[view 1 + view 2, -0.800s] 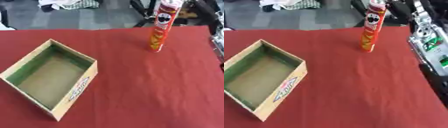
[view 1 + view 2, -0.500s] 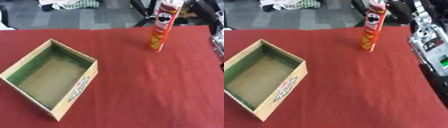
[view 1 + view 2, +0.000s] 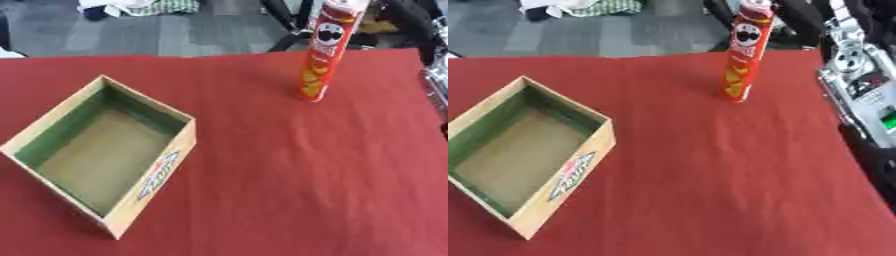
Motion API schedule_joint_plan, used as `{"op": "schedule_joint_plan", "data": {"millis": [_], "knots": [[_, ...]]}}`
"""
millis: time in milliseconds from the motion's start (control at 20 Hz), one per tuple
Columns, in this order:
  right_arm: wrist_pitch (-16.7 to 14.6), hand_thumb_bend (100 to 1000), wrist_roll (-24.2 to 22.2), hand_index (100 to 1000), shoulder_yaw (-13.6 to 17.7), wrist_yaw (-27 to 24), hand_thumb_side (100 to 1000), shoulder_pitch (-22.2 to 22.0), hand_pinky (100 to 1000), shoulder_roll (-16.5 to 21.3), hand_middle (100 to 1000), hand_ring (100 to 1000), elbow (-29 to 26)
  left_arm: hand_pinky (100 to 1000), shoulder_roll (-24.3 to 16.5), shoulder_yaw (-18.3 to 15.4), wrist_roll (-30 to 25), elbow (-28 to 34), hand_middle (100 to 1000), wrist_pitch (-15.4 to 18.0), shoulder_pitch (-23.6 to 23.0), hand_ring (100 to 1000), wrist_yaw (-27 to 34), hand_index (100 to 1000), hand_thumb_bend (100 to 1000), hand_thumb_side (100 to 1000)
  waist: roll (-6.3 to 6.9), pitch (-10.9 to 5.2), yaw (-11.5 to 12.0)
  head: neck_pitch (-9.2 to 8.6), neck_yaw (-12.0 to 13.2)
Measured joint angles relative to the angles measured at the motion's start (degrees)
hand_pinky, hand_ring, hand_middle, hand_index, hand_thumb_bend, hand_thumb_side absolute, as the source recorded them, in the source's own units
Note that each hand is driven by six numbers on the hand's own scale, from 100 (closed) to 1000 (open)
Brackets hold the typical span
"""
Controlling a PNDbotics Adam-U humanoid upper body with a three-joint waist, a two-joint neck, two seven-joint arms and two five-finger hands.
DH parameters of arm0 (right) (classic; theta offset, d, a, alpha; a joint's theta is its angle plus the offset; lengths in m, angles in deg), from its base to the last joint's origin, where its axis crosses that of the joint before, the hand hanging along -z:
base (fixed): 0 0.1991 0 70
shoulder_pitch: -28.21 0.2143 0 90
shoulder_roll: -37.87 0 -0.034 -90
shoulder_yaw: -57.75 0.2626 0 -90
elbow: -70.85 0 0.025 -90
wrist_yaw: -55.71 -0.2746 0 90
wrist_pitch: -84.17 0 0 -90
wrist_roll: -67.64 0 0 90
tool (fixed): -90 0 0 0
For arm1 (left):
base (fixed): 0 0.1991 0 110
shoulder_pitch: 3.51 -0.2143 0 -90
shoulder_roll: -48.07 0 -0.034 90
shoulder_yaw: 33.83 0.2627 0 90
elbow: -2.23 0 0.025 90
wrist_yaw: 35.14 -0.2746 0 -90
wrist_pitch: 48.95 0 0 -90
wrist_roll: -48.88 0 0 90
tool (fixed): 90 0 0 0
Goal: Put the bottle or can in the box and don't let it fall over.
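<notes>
**Standing tall, untouched: tip-over is the main hazard**

Standing upright near the far edge of the table (image 3: pixel 289 190), the tall red chip can (image 3: pixel 325 52) is well apart from the open cardboard box (image 3: pixel 101 155), which lies askew toward the near left with nothing in it.

Neither hand is fully visible. Only a silver-and-black stretch of the right hand (image 3: pixel 859 85) shows along the right edge of the right eye view, beside the table. State of the fingers: cannot tell, none in sight.

Risks, as judged from here:
- Can is tall and narrow on a small base. A brush high on its body during the approach would likely topple it, possibly off the far edge.
- Gripping near the top would let the bottom swing in transit; a hold around the middle looks safer.
- Box walls are low against the can's height, so they give little support. Set down tilted or released early, the can could fall over inside or over the rim.
- Clipping the box wall on entry could shove the light box.

Surface: red cloth over the table, faintly creased, otherwise flat.

Room: grey floor beyond, a heap of light and checked cloth (image 3: pixel 144 6) at the far left, dark legs of equipment (image 3: pixel 284 22) behind the can.
</notes>
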Motion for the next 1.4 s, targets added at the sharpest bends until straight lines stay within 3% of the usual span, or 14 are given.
{"op": "schedule_joint_plan", "data": {"millis": [400,650,1100,1400], "knots": [[1.3,106,-2.6,803,-1.5,2.8,574,6.0,698,1.3,810,837,2.6,831,0.0,0.0,0.0,0.0,825,-0.1,0.0,839,0.0,688,588,428,0.38,0.00,0.2,-1.48,-0.9],[1.5,155,-4.8,813,-2.5,5.7,573,10.0,716,2.0,820,849,6.7,830,0.0,0.0,-0.1,0.0,825,-0.2,0.0,838,0.0,688,589,428,0.38,0.00,0.3,-2.02,-1.2],[0.3,222,-9.7,829,-4.5,13.6,620,17.5,749,2.3,844,878,18.8,830,0.0,0.1,-0.2,0.0,825,-0.3,-0.1,838,0.0,688,591,427,0.40,0.00,0.5,-3.06,-1.8],[-1.9,246,-12.3,836,-4.8,16.7,653,21.0,764,2.1,852,890,26.7,830,0.0,0.1,-0.2,0.0,825,-0.3,-0.1,838,0.0,688,590,427,0.55,0.00,0.5,-4.93,-1.9]]}}
